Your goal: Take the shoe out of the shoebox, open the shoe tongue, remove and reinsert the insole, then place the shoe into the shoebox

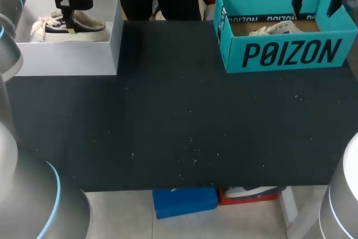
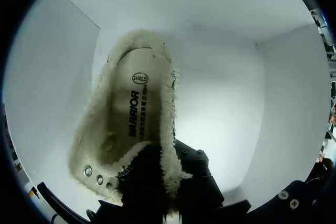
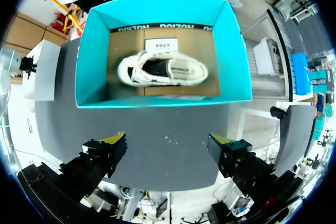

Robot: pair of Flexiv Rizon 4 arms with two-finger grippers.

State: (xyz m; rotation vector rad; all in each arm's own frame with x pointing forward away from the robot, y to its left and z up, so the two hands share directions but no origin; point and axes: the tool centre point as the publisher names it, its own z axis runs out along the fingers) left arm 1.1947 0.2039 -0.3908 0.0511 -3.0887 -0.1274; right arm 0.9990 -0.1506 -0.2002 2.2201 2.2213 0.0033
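A black-and-cream shoe (image 1: 89, 26) with a fleece lining lies in the white shoebox (image 1: 67, 60) at the far left. My left gripper (image 1: 70, 19) reaches down into that box. In the left wrist view the shoe (image 2: 131, 124) shows its printed insole, and the left gripper (image 2: 173, 182) is shut on the fleece-lined edge beside the shoe's opening; its yellow tips are hidden. At the far right stands a teal shoebox (image 1: 291, 54) with a white sneaker (image 1: 274, 28) inside. My right gripper (image 1: 317, 4) hangs open in front of it, the sneaker (image 3: 163, 70) well ahead of the right gripper (image 3: 168, 142).
The black table (image 1: 179, 121) stretches between the two boxes and toward the front edge. The teal box's near wall (image 3: 163, 102) lies between the right gripper and the sneaker.
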